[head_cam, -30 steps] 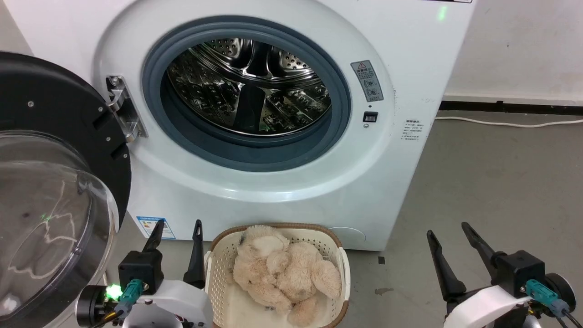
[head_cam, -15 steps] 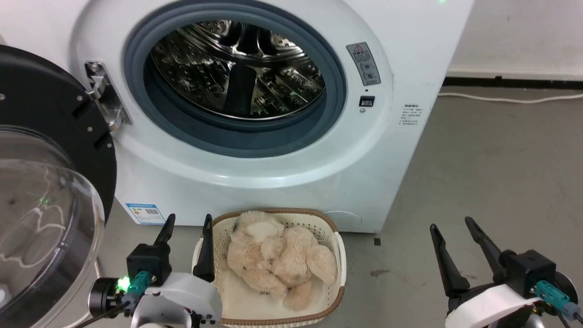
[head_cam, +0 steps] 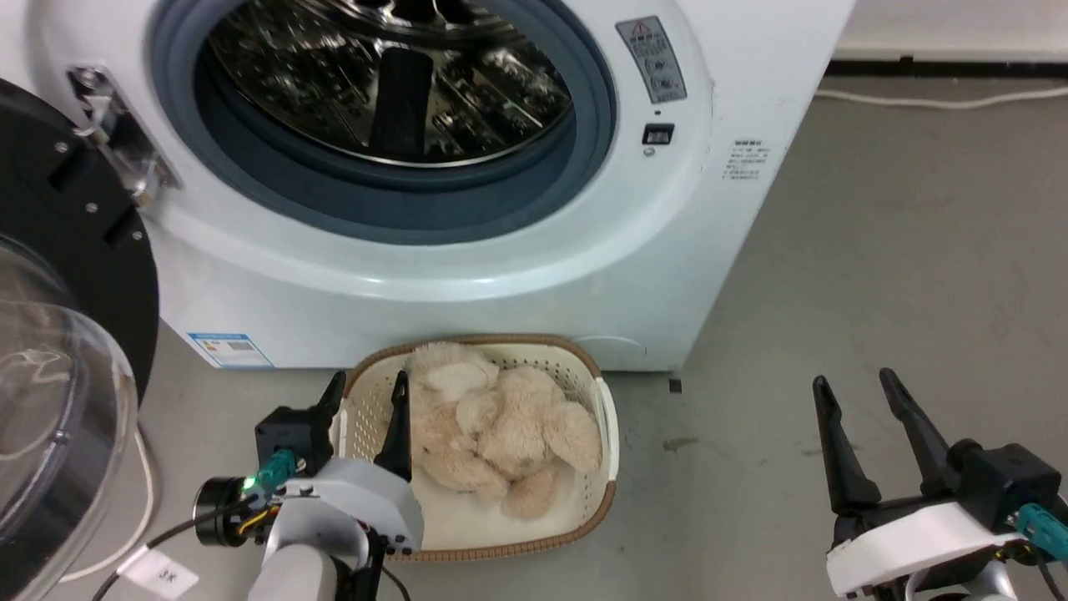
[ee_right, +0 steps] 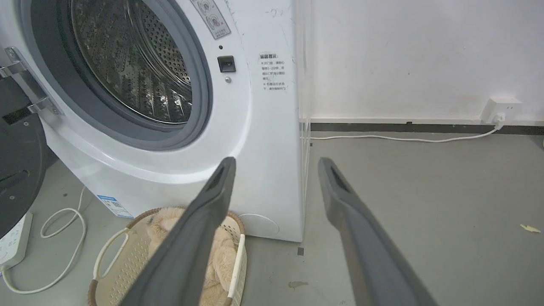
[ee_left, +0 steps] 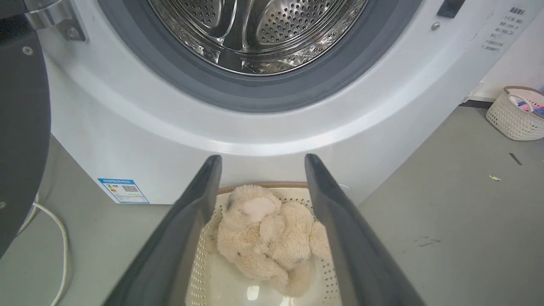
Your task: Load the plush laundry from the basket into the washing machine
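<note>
1. Two claws. The left claw (head_cam: 370,380) has its two fingers spread and grips nothing. In the head view one finger lies outside the left wall of the basket (head_cam: 607,417) and the other over its inside, close beside the plush toy (head_cam: 501,434). Whether it touches the toy cannot be told.
2. The right claw (head_cam: 853,378) is also spread and empty, over bare floor well to the right of the basket.
3. One plush toy, cream and lumpy, lies curled in the basket.
4. One basket stands on the floor against the foot of the washing machine (head_cam: 584,275). A second basket (ee_left: 514,112) sits far off by the wall in the left wrist view.
5. One washing machine, its door (head_cam: 50,417) swung open to the left and its steel drum (head_cam: 392,75) bare.
6. Since a second ago the head camera has tipped downward, so the machine sits higher in the picture. The left claw has come in from beside the basket to straddle its left wall. The toy lies as before.
</note>
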Controlling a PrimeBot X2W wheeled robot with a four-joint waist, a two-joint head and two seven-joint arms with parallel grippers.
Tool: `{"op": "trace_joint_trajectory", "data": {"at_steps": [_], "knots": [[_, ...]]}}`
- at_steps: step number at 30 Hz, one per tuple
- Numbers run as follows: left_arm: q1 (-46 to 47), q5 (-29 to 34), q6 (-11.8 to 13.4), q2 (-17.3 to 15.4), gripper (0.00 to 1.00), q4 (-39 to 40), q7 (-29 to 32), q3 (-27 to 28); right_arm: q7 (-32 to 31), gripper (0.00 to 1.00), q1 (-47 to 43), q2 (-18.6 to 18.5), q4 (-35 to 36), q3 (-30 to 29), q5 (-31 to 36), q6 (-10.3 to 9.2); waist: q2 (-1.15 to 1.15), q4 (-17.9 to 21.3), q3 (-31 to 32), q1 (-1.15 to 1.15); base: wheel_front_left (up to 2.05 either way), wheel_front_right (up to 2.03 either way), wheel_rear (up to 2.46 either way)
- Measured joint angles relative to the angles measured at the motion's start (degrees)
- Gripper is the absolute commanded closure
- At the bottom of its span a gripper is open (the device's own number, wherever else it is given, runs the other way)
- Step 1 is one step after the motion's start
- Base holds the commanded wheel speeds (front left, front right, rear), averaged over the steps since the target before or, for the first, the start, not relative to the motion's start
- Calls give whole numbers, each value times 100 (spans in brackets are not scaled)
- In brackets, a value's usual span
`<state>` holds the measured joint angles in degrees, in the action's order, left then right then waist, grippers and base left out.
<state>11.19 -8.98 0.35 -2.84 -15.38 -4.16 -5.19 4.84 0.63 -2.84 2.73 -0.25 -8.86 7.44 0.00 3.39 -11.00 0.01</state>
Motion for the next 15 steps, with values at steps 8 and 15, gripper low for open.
{"op": "trace_joint_trajectory", "data": {"at_steps": [8,15], "knots": [[572,-278,70,0,0,-681,149,-66,99,0,107,0,148,-25,-189,0,0,110,-492,0,0,0,0],[1059,-564,309,1,0,-1250,480,-163,185,0,236,0,345,-94,-290,0,0,197,-967,0,0,0,0]]}}
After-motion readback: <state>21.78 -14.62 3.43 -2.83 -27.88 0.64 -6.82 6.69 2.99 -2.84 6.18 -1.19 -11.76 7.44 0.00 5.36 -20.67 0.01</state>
